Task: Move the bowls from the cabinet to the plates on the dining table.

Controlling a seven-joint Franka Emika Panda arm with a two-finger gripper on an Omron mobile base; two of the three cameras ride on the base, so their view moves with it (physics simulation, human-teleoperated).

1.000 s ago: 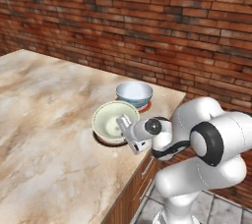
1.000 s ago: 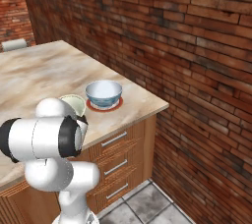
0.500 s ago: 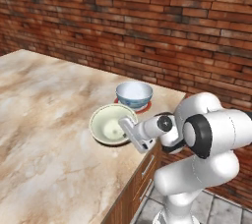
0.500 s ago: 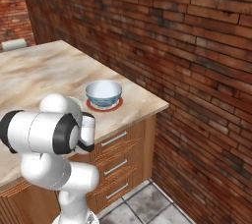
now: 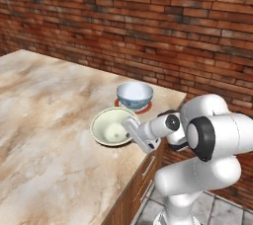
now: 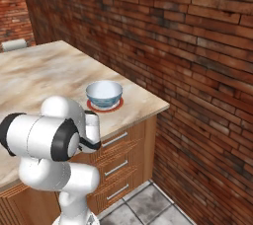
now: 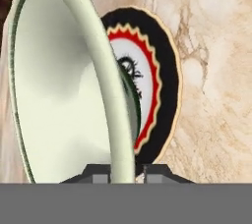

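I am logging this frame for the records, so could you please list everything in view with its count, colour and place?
patterned bowl: one, white inside, bluish outside, on a red-ringed plate near the table corner.
cream-green bowl: one, pale, over the second plate, its rim between the jaws.
dining table: one, beige marble top.
drawers: wooden, grey handles, under the table.
brick wall: red-brown, behind.
floor tiles: grey, below.
gripper: one, white, at the cream-green bowl's rim.
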